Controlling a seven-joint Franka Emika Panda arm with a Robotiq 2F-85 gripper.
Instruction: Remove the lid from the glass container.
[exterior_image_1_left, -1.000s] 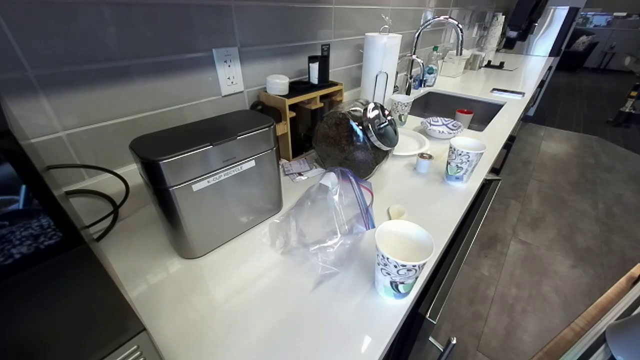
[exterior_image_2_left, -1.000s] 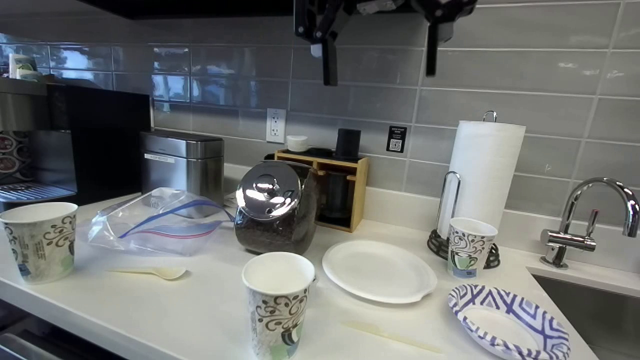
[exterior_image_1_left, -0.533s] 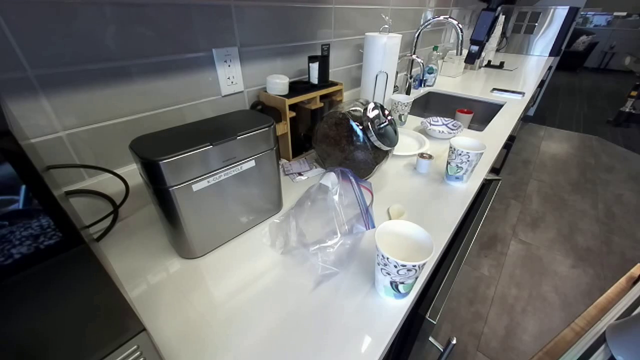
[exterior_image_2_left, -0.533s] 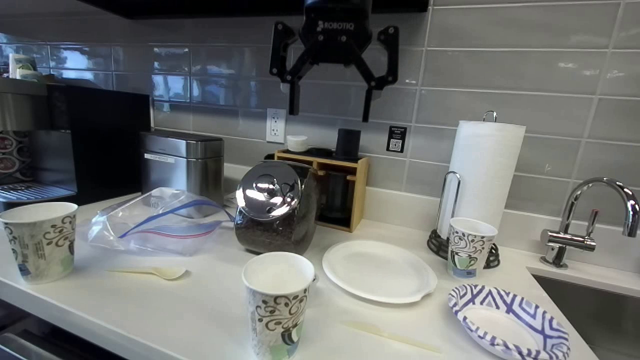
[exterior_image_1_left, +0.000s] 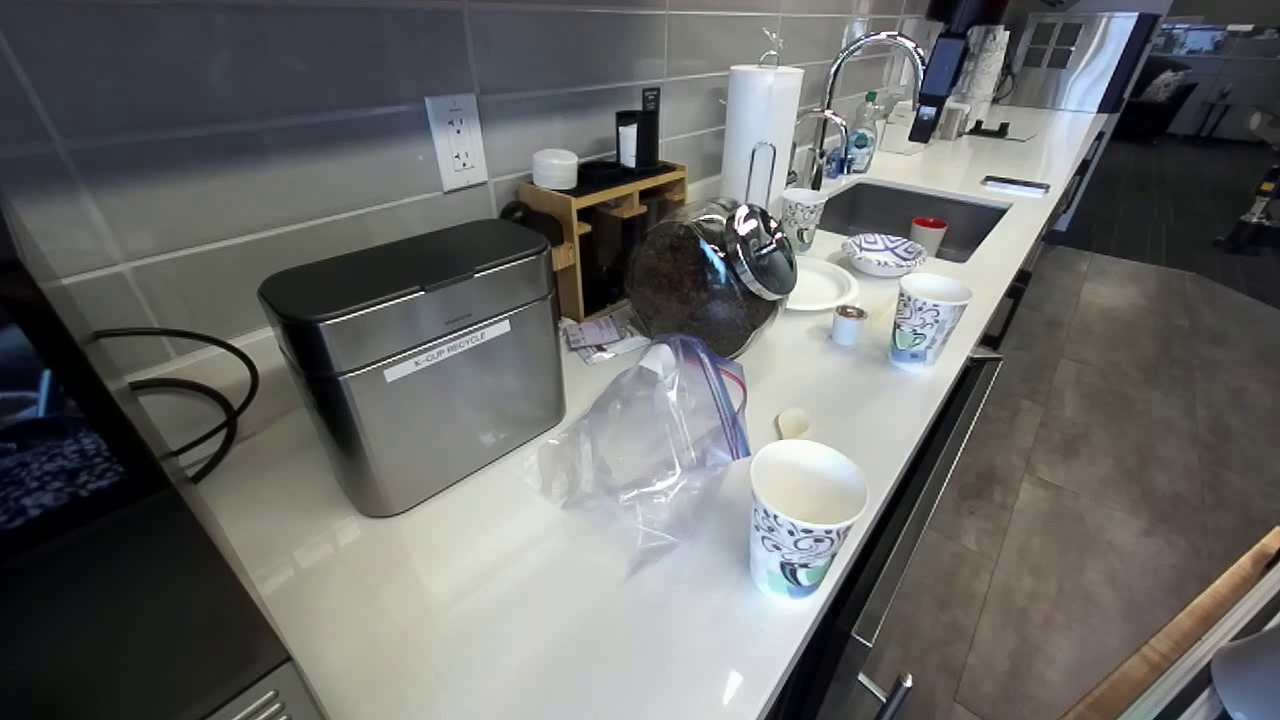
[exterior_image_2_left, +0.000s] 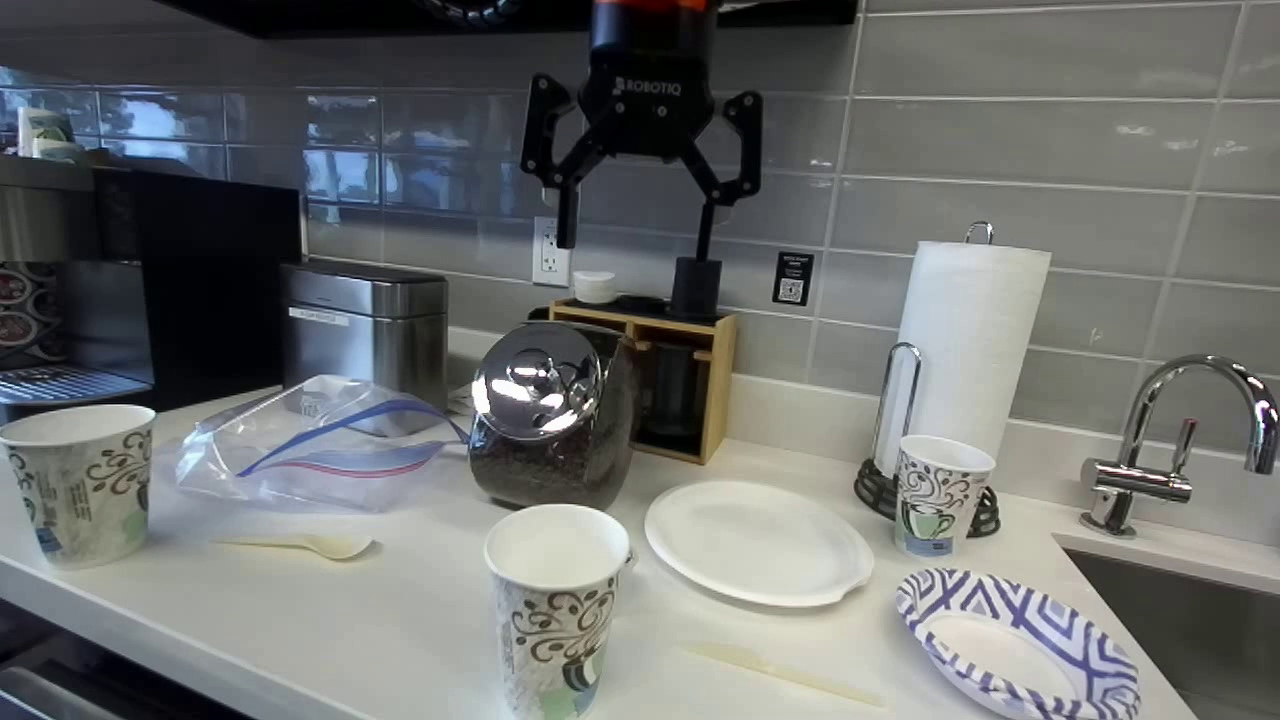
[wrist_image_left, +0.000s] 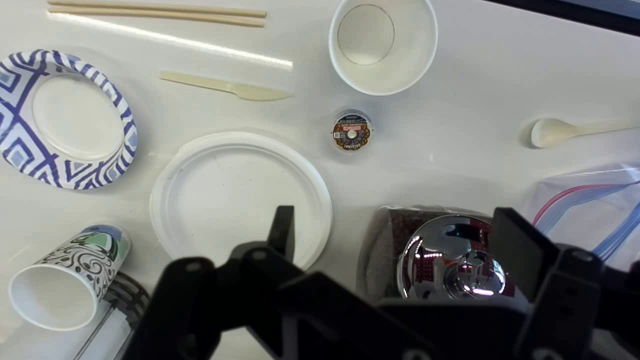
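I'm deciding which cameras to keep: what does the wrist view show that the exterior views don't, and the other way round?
Wrist view only: the chopsticks and lettering on the coffee pod.
Exterior views only: the steel bin, wooden shelf, wall outlet and sink.
Shared: the glass container with its lid on, the plastic bag, white plate, patterned bowl, pale spoon and the open tool.

From here the lid (exterior_image_2_left: 537, 382) looks like mirror-polished metal and the glass container (exterior_image_2_left: 572, 468) smooth and glossy, both below that matt gripper (exterior_image_2_left: 635, 249). Crinkly plastic bag (exterior_image_2_left: 325, 435) too, plus 2 wooden-looking sticks (wrist_image_left: 165, 17).
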